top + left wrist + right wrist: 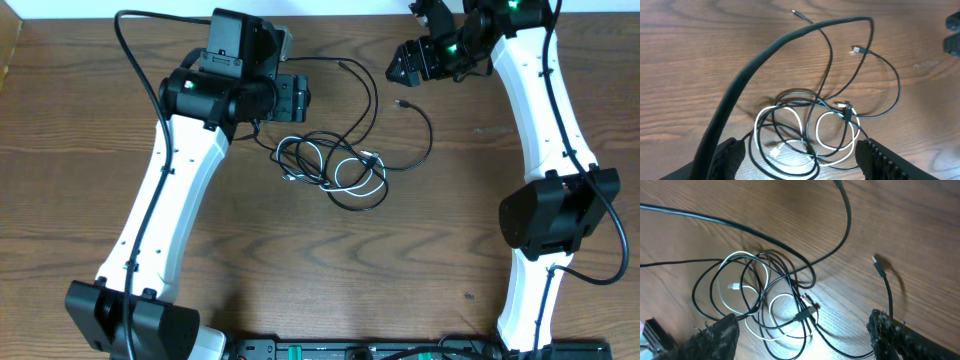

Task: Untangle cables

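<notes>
The black cable (430,135) and the white cable (345,172) lie tangled in overlapping loops on the wooden table (330,270). My left gripper (300,100) hovers just left of the pile, open. In the left wrist view the left gripper (802,162) has nothing in it, and the white cable (757,131) and black cable (892,75) lie on the table below it. My right gripper (405,62) is open up and to the right of the tangle. In the right wrist view the right gripper (805,335) is empty over the white cable (732,256) and black cable (847,215).
A raised part of the black cable (765,55) arcs across the left wrist view. Two free black plug ends (343,63) (403,103) lie beyond the tangle. Both white arms flank the pile. The table's far edge (330,8) runs close behind the grippers.
</notes>
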